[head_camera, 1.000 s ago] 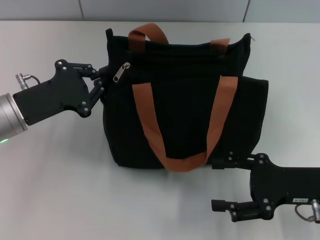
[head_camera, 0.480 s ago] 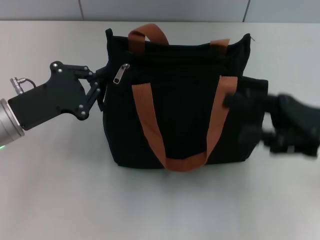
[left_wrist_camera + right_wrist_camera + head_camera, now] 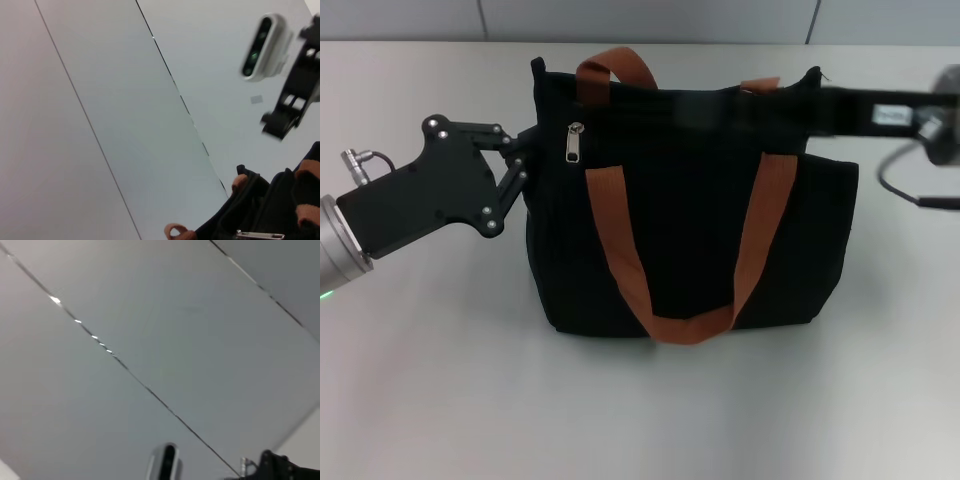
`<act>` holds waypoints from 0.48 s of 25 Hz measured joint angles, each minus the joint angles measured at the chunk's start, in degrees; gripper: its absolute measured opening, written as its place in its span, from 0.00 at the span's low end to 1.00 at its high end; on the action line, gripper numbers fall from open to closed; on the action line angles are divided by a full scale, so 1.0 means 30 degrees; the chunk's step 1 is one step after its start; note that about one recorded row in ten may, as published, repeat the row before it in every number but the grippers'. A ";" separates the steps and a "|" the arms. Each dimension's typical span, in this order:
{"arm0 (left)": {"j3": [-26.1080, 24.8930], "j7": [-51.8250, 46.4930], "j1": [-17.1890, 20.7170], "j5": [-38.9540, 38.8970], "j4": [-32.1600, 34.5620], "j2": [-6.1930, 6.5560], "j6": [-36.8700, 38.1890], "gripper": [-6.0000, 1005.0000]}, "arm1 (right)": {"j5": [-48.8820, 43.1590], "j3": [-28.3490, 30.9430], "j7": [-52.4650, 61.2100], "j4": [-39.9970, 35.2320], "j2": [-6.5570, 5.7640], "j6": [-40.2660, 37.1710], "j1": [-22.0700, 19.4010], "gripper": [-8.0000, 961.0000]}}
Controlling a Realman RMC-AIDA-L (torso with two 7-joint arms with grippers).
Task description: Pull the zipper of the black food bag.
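The black food bag [image 3: 690,230] stands upright mid-table, with two rust-orange handles. Its zipper [image 3: 575,142], a small silver pull tab, hangs straight down near the top left corner of the bag's front. My left gripper [image 3: 525,158] sits against the bag's upper left edge, just left of the zipper, and blends into the black fabric. My right arm reaches in from the far right along the bag's top edge, blurred by motion, with the right gripper [image 3: 715,108] over the top. The left wrist view shows the bag's top, the zipper [image 3: 260,234] and the right gripper [image 3: 292,107] beyond.
The bag rests on a pale grey table [image 3: 440,380], with a panelled wall behind it. A cable [image 3: 910,195] loops off my right arm at the far right. The right wrist view shows mostly wall panels.
My right arm has swung from the table's front right up to the bag's top edge. The left gripper has stayed at the bag's left corner. The zipper pull went from slanted to hanging straight.
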 joint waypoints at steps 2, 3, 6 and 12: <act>0.0000 0.0010 -0.0034 -0.0003 -0.0017 0.0000 0.0045 0.03 | -0.0009 -0.0653 0.1084 -0.0008 -0.0061 0.0835 0.0577 0.81; 0.0000 0.0012 -0.0046 -0.0006 -0.0028 0.0000 0.0080 0.03 | -0.0011 -0.0917 0.1539 -0.0029 -0.0075 0.1208 0.0802 0.81; 0.0000 0.0015 -0.0059 -0.0142 -0.0046 0.0000 0.0197 0.03 | -0.0030 -0.2368 0.3242 -0.0422 -0.0096 0.2498 0.1574 0.81; 0.0001 0.0013 -0.0081 -0.0307 -0.0072 -0.0028 0.0315 0.03 | -0.0042 -0.3951 0.4546 -0.0648 -0.0104 0.3595 0.2206 0.80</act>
